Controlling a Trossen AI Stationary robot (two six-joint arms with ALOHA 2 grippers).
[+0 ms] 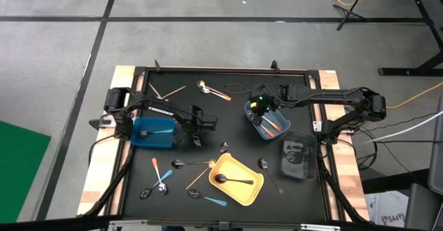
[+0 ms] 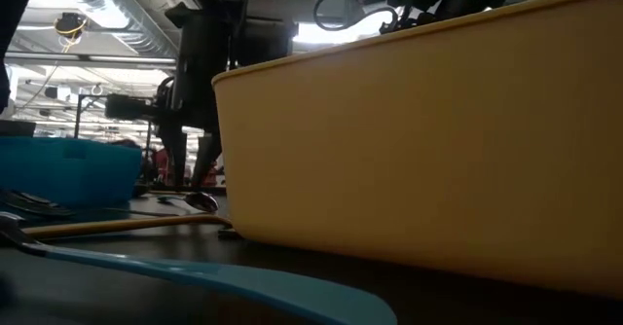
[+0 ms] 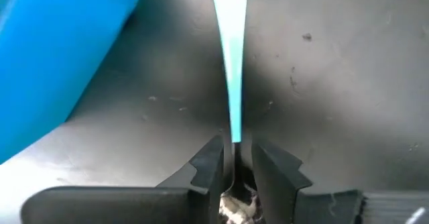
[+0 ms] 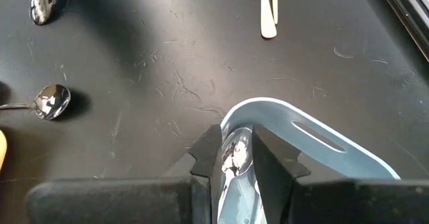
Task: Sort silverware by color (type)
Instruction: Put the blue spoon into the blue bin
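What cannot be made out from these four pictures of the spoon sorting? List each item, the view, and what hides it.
- Low view: the yellow bin fills the frame, hiding its contents and most of the table.
- Left wrist view: the bowl of the light-blue-handled spoon is cut off by the picture's edge between the left gripper's fingers.
- Right wrist view: the handle of the spoon in the grey-blue bin is cut off by the picture's edge.

Fills most of the frame: a yellow bin's wall [image 2: 419,140], close to the lens, standing on the dark tabletop [image 2: 146,301]. Lies across the foreground: a light-blue handle [image 2: 224,281]. Rests behind it: a tan wooden spoon [image 2: 117,226], its end at the bin's base. Stands at far left: a blue bin [image 2: 68,169]. Descends behind: a dark arm [image 2: 200,82], above a shiny spoon bowl [image 2: 201,201]; claw state unclear.
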